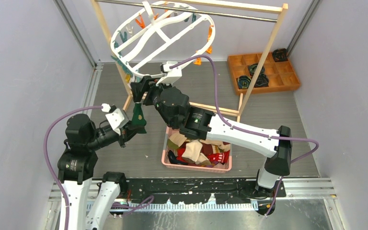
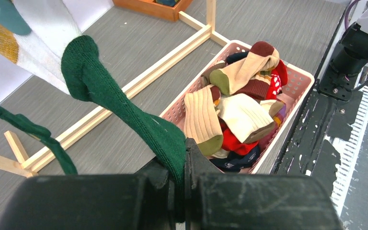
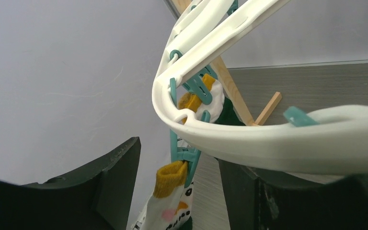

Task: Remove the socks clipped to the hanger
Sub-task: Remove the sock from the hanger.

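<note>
The white oval hanger [image 1: 158, 38] hangs from the rail at the back, and its rim [image 3: 268, 143] crosses the right wrist view. My right gripper [image 3: 179, 187] is open at the hanger's low front edge. Its fingers [image 3: 110, 182] straddle a teal clip [image 3: 189, 158] that pinches a white sock with a mustard cuff [image 3: 175, 182], without touching it. My left gripper [image 2: 182, 177] is shut on a dark green sock [image 2: 124, 105], which stretches up from the jaws. Its rounded end shows no clip on it. In the top view that sock [image 1: 138, 117] hangs just below the right gripper [image 1: 141, 88].
A pink basket [image 2: 297, 81] holding several loose socks [image 1: 199, 151] sits on the floor between the arms. The light wooden rack [image 1: 268, 48] and its floor bars [image 2: 139, 81] frame the hanger. A brown compartment tray [image 1: 263, 72] stands at the back right. Grey walls close both sides.
</note>
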`<state>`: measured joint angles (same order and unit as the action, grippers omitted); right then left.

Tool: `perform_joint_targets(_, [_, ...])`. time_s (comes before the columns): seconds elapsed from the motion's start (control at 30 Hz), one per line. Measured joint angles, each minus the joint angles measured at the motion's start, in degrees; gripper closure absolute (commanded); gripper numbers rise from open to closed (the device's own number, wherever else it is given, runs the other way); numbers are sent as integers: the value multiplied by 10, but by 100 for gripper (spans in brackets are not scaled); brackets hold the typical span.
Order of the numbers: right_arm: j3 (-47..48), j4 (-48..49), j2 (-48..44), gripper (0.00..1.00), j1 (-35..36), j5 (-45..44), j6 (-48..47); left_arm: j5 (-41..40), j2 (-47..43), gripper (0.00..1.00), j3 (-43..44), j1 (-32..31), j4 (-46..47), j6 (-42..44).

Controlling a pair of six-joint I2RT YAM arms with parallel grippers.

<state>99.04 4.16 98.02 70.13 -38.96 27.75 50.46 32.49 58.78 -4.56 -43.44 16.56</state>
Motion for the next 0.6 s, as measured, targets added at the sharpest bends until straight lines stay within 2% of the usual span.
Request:
perform_joint_targets(0.17, [0, 0, 0, 47, 0, -3, -9, -1, 3, 100, 0, 0, 2, -7])
perform_joint_targets(0.37, [1, 1, 0, 72, 0, -4, -21, -4, 2, 100, 0, 0, 3, -11])
perform_joint_targets(0.6, [4, 1, 0, 90, 0, 2, -23, -6, -5, 100, 0, 0, 2, -6])
